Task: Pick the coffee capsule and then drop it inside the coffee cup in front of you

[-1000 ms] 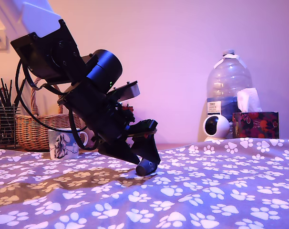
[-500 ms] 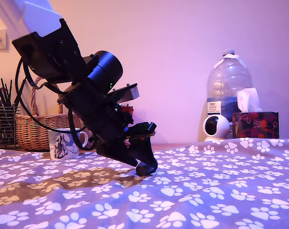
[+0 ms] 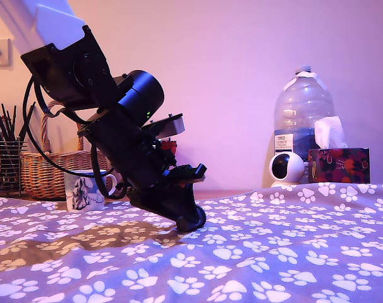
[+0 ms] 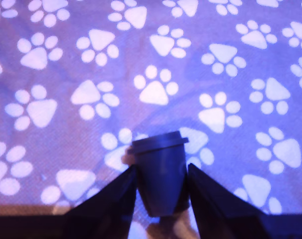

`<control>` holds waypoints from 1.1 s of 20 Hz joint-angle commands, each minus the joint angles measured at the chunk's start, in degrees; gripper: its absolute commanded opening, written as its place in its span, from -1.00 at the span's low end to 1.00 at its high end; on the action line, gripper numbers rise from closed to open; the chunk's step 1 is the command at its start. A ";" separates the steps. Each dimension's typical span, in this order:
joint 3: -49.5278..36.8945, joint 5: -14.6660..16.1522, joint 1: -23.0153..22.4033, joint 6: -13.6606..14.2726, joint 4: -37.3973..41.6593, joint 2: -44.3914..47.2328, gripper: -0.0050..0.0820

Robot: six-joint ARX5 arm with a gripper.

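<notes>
The end effector [image 4: 161,191] is closed narrow on the coffee capsule [image 4: 160,172], one finger pressed against each side of the dark body, with the flanged rim clear beyond the fingertips. In the exterior view the end effector [image 3: 190,219] sits low, at or just above the paw-print cloth [image 3: 292,252] that covers the surface; whether the capsule is off the cloth yet cannot be told. The arm slopes up and back toward the exterior view's left.

The step in hand looks like the pick itself, with the grip made and the carry not yet begun. The coffee cup [image 3: 84,190], white with a dog picture, stands well apart at the exterior view's left, behind the arm's cables and just in front of a wicker basket [image 3: 49,170].

The next move calls for a lift clear of the cloth, a swing toward the cup, and a release only once the capsule hangs above the cup's mouth.
</notes>
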 commanded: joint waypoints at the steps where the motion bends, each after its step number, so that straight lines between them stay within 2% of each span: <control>1: 0.68 0.04 0.07 -0.07 0.57 0.52 -0.35; 4: 0.72 0.04 0.11 -0.04 -0.22 -2.12 -0.35; 11: 0.72 0.00 1.11 0.39 -7.58 -10.64 -0.35; 17: 0.72 0.00 4.00 2.84 -13.90 -15.82 -0.35; 22: 0.72 0.00 7.41 3.02 -15.43 -19.02 -0.35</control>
